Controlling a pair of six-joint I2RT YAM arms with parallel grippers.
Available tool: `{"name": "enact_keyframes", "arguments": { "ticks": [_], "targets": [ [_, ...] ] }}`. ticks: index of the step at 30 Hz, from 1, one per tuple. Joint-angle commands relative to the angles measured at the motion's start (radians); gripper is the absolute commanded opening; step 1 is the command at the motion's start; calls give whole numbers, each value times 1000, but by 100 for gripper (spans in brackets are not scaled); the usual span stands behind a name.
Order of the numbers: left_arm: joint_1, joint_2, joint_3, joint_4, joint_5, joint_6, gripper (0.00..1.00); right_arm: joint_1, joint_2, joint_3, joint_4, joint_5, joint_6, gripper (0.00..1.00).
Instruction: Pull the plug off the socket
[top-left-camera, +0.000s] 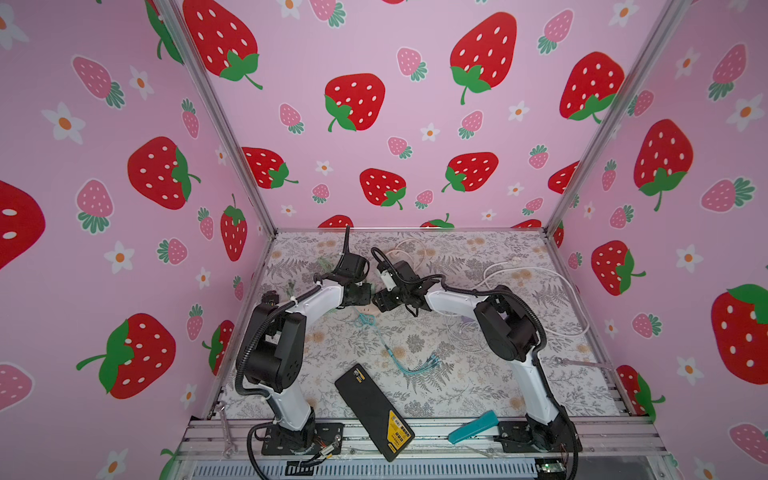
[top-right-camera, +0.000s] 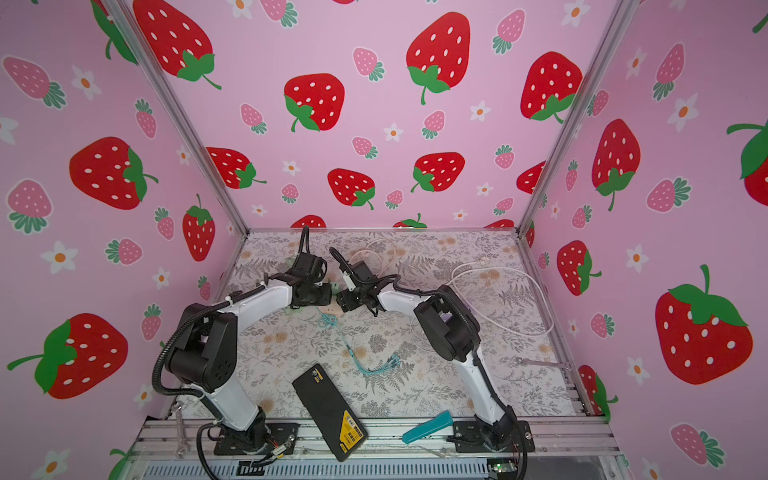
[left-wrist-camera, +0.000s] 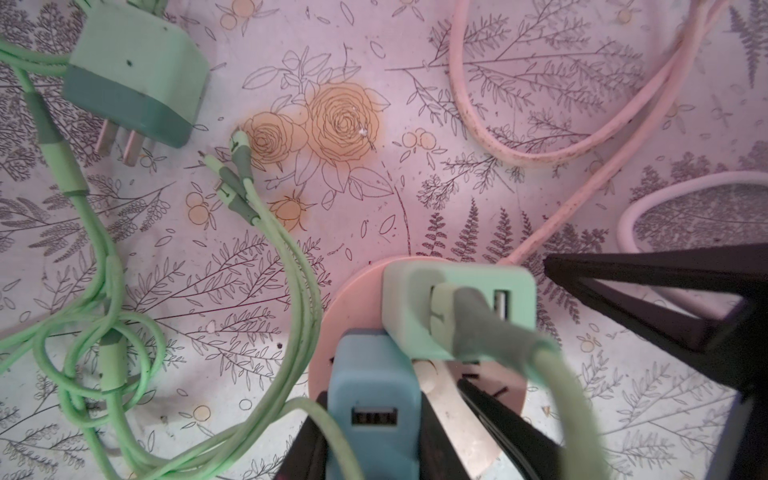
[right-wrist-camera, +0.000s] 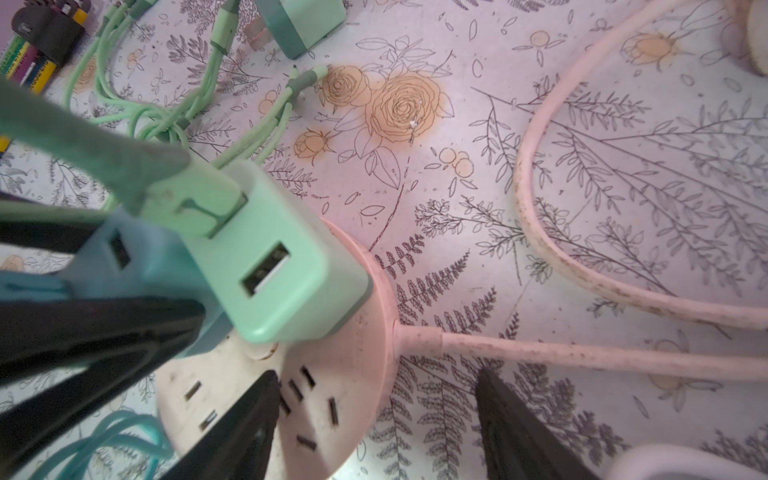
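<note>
Plug, blue, stands upright on the round pink socket, near the middle of the tabletop. Prongs hidden, so how deep it sits can't be told. Left claw is closed on the plug, one black finger on each side of it. Green plug is in the same socket, touching the blue one, with a thick green cable in one of its USB ports. Right claw is open: one finger over the socket face by the empty slots, the other on the tabletop just outside the rim beside the pink cord. Spare plug, green, lies loose on its side, well apart from the socket. In both top views the two claws nearly meet.
</note>
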Motion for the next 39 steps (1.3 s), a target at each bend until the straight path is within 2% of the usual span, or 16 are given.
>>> {"name": "enact_keyframes", "arguments": {
  "ticks": [1,12,20,25,28,31,39],
  "targets": [
    [2,14,22,-10,-2,-25,21,-7,124,-53,-208,124,-30,76],
    [5,-15,11,-23,62,-46,11,-7,129,-52,-228,123,-46,76],
    [17,-52,-12,5,153,-71,9,-10,135,-47,-249,123,-49,76],
    [33,-75,-36,20,173,-77,8,-11,136,-44,-251,118,-47,76],
    [30,-82,-43,9,109,-79,7,-10,142,-38,-250,123,-48,76],
    [-29,-59,-13,-38,-26,-47,8,-12,150,-26,-279,115,-46,76],
    [-107,20,61,-103,-159,-32,7,-11,159,-18,-285,108,-41,76]
  ]
}}
